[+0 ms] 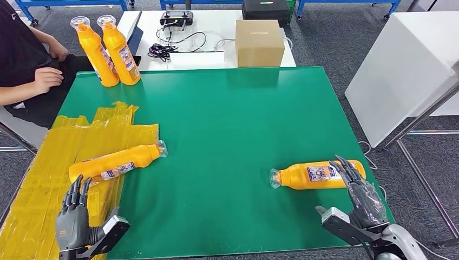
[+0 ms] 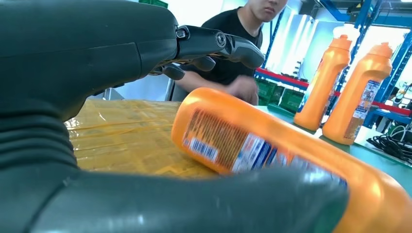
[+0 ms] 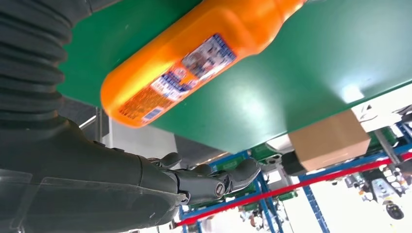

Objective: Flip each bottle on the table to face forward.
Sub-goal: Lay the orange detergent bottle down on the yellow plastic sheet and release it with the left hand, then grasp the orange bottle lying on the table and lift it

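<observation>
1. The left hand (image 1: 73, 214) was seen near the table's front-left corner, fingers spread apart and nothing grasped, its fingertips just short of a lying bottle.
2. That left bottle (image 1: 116, 163) was laid on its side on the yellow taped patch (image 1: 65, 146) along the left edge, its clear cap turned toward the table's middle; in the left wrist view (image 2: 272, 155) its barcode label was shown facing sideways, toward the camera, the thumb below it and the fingers above, no contact being discernible.
3. The right hand (image 1: 361, 197) was held near the front-right corner, fingers extended and released, fingertips reaching over the base end of a second lying bottle; whether they touched it could not be told.
4. The right bottle (image 1: 316, 175) was laid on its side on the green table (image 1: 227, 119) near the right edge, cap pointed toward the middle, a label turned upward.
5. Two upright bottles (image 1: 108, 51) were stood side by side, touching, at the back-left corner, caps on.
6. A closed cardboard box (image 1: 260, 43) was set on a white table behind the back edge, beside black cables (image 1: 162, 50); its contents were hidden.
7. A person's hand (image 1: 47, 78) was rested beside the back-left corner.
</observation>
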